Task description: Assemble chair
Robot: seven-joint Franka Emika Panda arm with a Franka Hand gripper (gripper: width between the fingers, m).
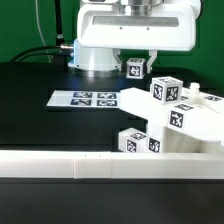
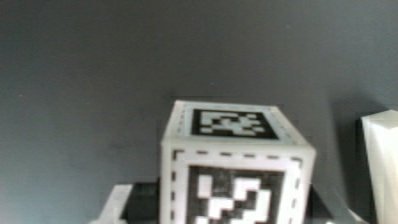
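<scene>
My gripper (image 1: 136,63) hangs from the white hand at the top centre of the exterior view. It is shut on a small white chair block (image 1: 136,70) with black-and-white tags and holds it above the black table. In the wrist view that block (image 2: 238,160) fills the lower middle, tag faces showing, and a finger (image 2: 128,201) shows on each side of it. More chair pieces lie on the exterior view's right: a tagged cube (image 1: 168,92), a slanted tagged part (image 1: 179,118) and a low tagged block (image 1: 139,143). A white piece's edge (image 2: 379,160) shows in the wrist view.
The marker board (image 1: 92,99) lies flat on the table left of the held block. A long white border rail (image 1: 90,165) runs along the front. The robot's white base (image 1: 95,58) stands behind, with cables on the exterior view's left.
</scene>
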